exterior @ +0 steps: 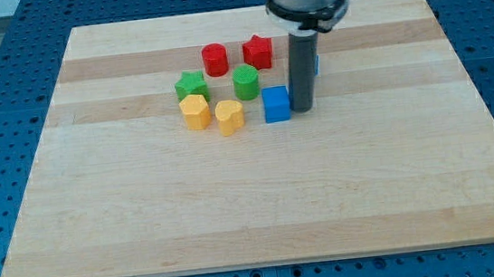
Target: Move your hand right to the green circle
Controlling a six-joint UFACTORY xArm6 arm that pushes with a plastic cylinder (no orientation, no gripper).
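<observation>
The green circle (245,81) stands near the middle of the block cluster. My tip (302,109) rests on the board to the right of the green circle and slightly lower in the view. It touches or nearly touches the right side of the blue cube (275,104). A second blue block (315,63) is mostly hidden behind the rod.
A red circle (215,59) and a red star (258,51) sit above the green circle. A green star (191,85), a yellow hexagon (195,112) and a yellow heart (229,116) lie to its left and below. The wooden board (261,192) lies on a blue perforated table.
</observation>
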